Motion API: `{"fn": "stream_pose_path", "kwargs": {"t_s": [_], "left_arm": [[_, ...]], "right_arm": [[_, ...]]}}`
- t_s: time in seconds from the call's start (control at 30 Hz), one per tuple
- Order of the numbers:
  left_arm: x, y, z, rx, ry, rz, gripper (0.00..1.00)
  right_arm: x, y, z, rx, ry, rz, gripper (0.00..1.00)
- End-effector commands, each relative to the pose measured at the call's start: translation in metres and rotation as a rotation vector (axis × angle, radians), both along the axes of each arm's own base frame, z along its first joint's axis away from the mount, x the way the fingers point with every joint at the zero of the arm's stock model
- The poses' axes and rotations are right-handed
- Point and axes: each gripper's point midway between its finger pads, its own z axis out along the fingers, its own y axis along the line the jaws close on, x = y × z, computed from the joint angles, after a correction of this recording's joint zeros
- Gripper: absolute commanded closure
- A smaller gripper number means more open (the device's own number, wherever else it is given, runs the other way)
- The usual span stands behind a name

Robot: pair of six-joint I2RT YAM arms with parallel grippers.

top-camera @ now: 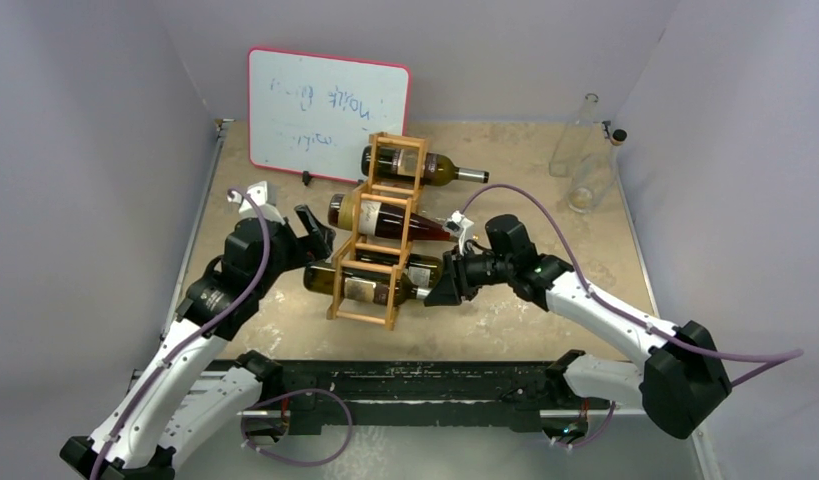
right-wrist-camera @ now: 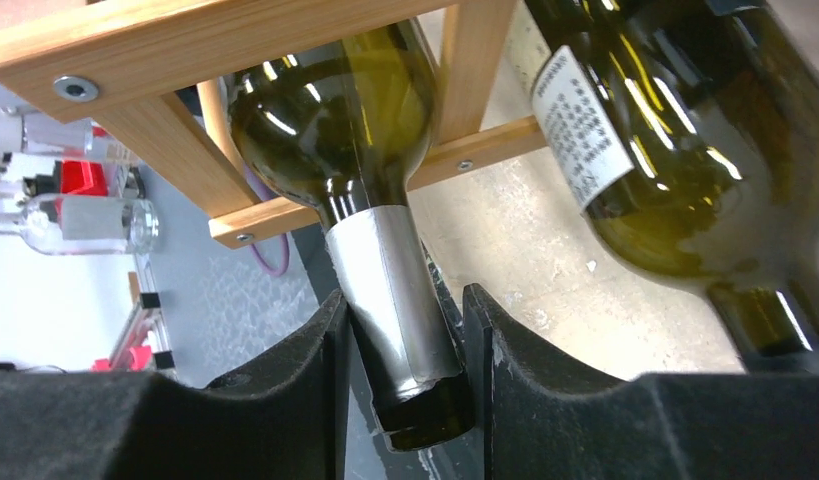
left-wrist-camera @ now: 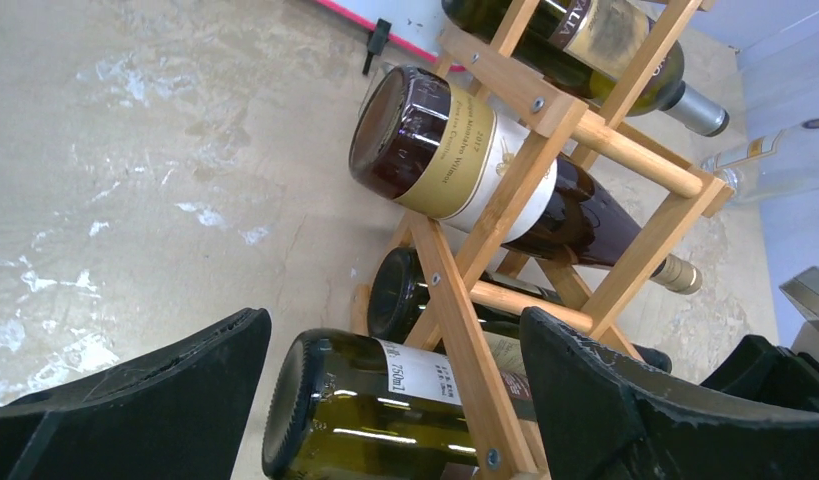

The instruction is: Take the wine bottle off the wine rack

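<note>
You can't read the whiteboard scrawl: too faint. Right wrist view: wine bottle hidden past shoulder by wine rack slat.

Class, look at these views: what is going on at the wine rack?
The right gripper is shut on the foil-wrapped neck of a green wine bottle lying low in the wine rack. The left gripper hangs open at the rack's other side, by the bottle bases. The bottle is not yet out; three other bottles lie in the rack.
</note>
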Motion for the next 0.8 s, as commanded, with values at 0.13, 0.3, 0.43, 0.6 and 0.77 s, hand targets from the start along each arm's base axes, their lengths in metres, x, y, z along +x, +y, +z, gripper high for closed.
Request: {"fn": "stream_pose_path", "kwargs": {"t_s": [0.13, 0.3, 0.43, 0.6, 0.77], "left_arm": [[0.007, -0.015, 0.009, 0.006, -0.019, -0.079, 0.05], [0.004, -0.026, -0.010, -0.092, -0.006, -0.088, 0.06], [0.001, -0.032, -0.015, -0.165, -0.020, -0.093, 0.06], [0.000, -0.037, -0.016, -0.187, -0.021, -0.113, 0.08], [-0.002, -0.041, -0.018, -0.192, -0.017, -0.139, 0.08]], "right_arm": [[0.054, -0.070, -0.055, -0.343, 0.097, -0.467, 0.58], [0.059, -0.076, -0.052, -0.372, 0.101, -0.520, 0.27], [0.064, -0.078, -0.030, -0.356, 0.064, -0.546, 0.11], [0.064, -0.080, -0.013, -0.343, 0.080, -0.590, 0.06], [0.058, -0.077, 0.002, -0.306, 0.167, -0.648, 0.03]]}}
